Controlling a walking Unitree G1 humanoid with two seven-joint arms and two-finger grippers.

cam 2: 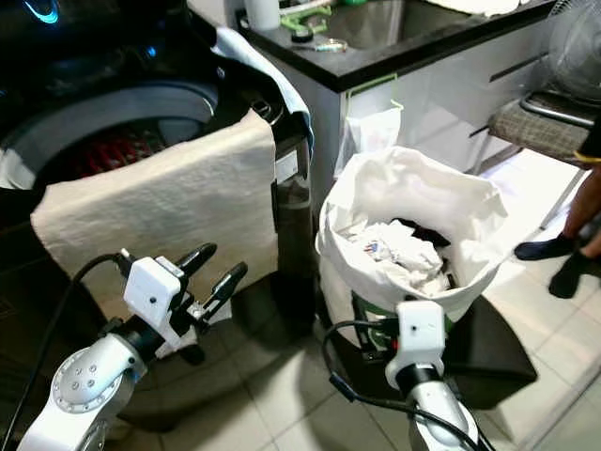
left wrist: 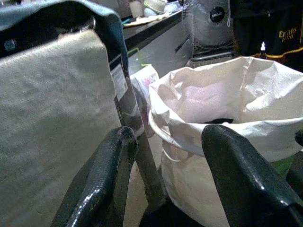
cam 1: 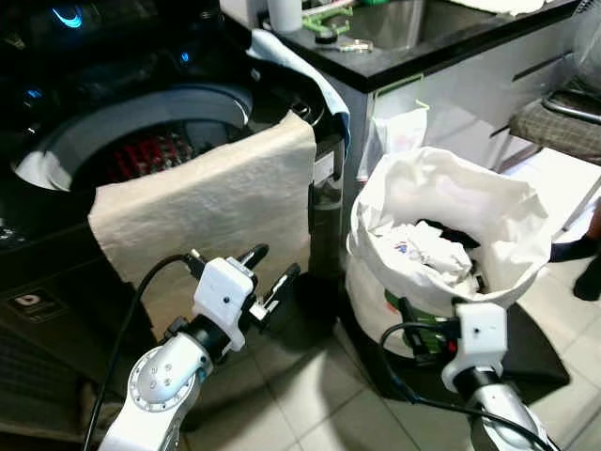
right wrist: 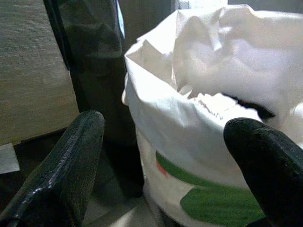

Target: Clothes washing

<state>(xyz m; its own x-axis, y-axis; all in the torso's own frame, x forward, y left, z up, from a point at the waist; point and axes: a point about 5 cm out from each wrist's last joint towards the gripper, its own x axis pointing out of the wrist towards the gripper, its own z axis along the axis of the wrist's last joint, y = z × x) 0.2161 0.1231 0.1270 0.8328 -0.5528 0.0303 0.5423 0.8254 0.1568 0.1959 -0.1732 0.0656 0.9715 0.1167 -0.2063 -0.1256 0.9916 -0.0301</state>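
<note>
The open washing machine (cam 1: 141, 122) stands ahead of my left tool (cam 1: 266, 270), a beige towel (cam 1: 211, 193) draped over its front rim just beyond my spread, empty fingers. The white laundry bag (cam 1: 451, 216), full of crumpled clothes (cam 1: 427, 249), sits on a low black stand just ahead of my right tool (right wrist: 165, 156), whose fingers gape wide, holding nothing.

Head stereo looking down, both wrist cameras near laundry bag (cam 1: 441, 216)
</note>
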